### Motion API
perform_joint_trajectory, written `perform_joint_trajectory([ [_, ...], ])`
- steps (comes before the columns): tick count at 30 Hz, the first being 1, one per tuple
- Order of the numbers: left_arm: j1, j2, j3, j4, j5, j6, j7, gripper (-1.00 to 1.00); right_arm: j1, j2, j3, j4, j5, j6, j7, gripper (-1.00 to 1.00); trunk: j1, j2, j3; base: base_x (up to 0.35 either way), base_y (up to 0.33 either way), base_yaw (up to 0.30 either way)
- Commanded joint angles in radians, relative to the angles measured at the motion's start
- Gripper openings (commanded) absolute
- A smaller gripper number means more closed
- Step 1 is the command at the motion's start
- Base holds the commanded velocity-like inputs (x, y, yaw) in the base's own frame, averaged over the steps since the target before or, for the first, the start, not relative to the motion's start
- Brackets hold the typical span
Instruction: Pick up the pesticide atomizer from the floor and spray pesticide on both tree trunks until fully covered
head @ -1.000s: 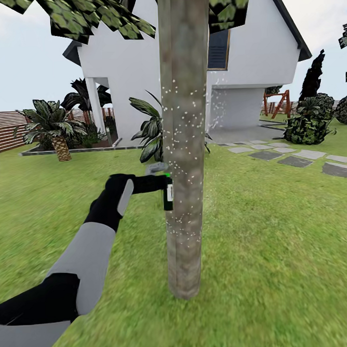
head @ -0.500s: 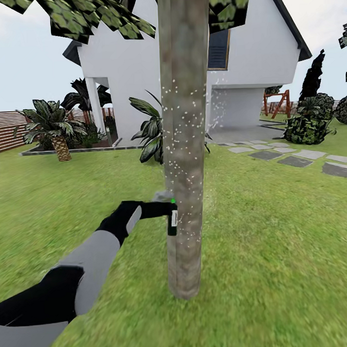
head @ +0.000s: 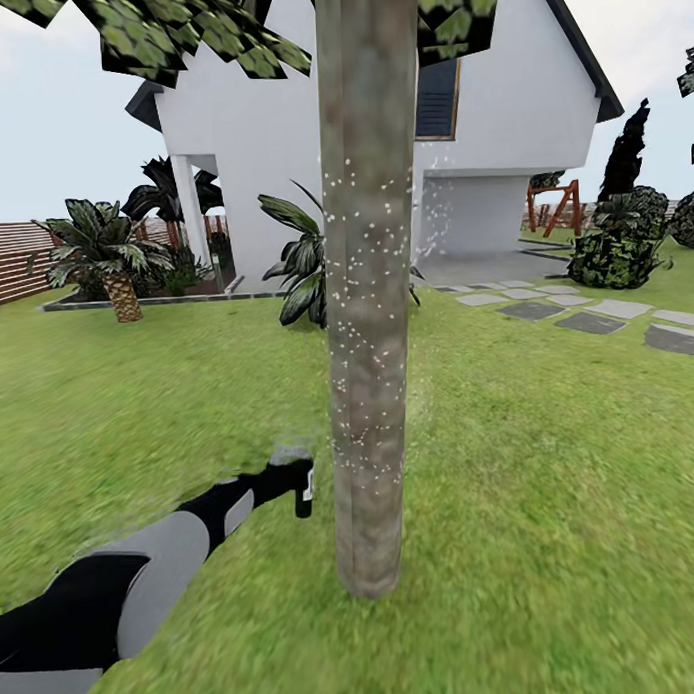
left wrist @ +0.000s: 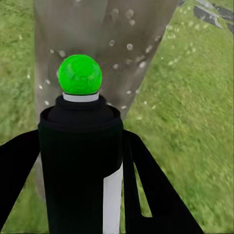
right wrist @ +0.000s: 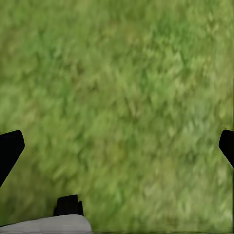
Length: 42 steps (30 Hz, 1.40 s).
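A thick grey-brown tree trunk (head: 370,286) rises from the lawn straight ahead, speckled with white droplets from high up down to about its lower third. My left gripper (head: 292,481) is low beside the trunk's left side, shut on the pesticide atomizer (head: 304,494). In the left wrist view the atomizer (left wrist: 80,161) is a black body with a white label and a green spot, pointing at the spotted trunk (left wrist: 112,39) close in front. My right gripper (right wrist: 117,146) is open over bare grass, its black fingertips (right wrist: 9,148) wide apart.
A white house (head: 280,139) stands behind the tree, with palms (head: 109,255) and a leafy plant (head: 299,259) at its wall. Grey stepping stones (head: 591,321) cross the lawn at right, near dark shrubs (head: 619,242). A brown slat fence (head: 9,261) runs at far left.
My left arm has lowered the atomizer down along the trunk, from about mid height to near the ground, and drawn it slightly left. The camera has not moved.
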<state>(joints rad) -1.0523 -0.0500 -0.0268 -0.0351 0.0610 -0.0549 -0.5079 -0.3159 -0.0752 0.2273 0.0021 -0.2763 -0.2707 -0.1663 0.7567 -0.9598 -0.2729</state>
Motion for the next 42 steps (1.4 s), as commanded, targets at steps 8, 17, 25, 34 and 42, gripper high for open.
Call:
perform_joint_trajectory([
  [8, 0.161, 0.031, 0.008, 0.002, -0.037, -0.175, 0.000, -1.00, 0.000, 0.006, 0.001, 0.015, 0.000, -0.001, -0.001, 1.00, 0.000, 0.000, 0.000, 0.000, 0.188, -0.001],
  [17, 0.164, 0.029, 0.007, 0.000, -0.049, -0.172, 0.000, -1.00, 0.000, 0.009, 0.001, 0.012, 0.000, -0.001, -0.001, 1.00, 0.000, 0.000, 0.002, 0.059, 0.347, -0.219],
  [25, 0.164, 0.029, 0.007, 0.000, -0.049, -0.172, 0.000, -1.00, 0.000, 0.008, 0.001, 0.012, 0.000, -0.001, -0.001, 1.00, 0.000, 0.000, 0.005, 0.019, 0.350, -0.289],
  [34, 0.164, 0.030, 0.007, 0.000, -0.049, -0.172, 0.000, -1.00, 0.000, 0.008, 0.001, 0.012, 0.000, -0.001, -0.001, 1.00, 0.000, 0.000, 0.008, 0.000, 0.350, -0.290],
  [42, 0.164, 0.030, 0.007, 0.000, -0.050, -0.171, 0.000, -1.00, 0.000, 0.008, 0.001, 0.012, 0.000, -0.001, -0.001, 1.00, 0.000, 0.000, 0.009, 0.000, 0.350, -0.243],
])
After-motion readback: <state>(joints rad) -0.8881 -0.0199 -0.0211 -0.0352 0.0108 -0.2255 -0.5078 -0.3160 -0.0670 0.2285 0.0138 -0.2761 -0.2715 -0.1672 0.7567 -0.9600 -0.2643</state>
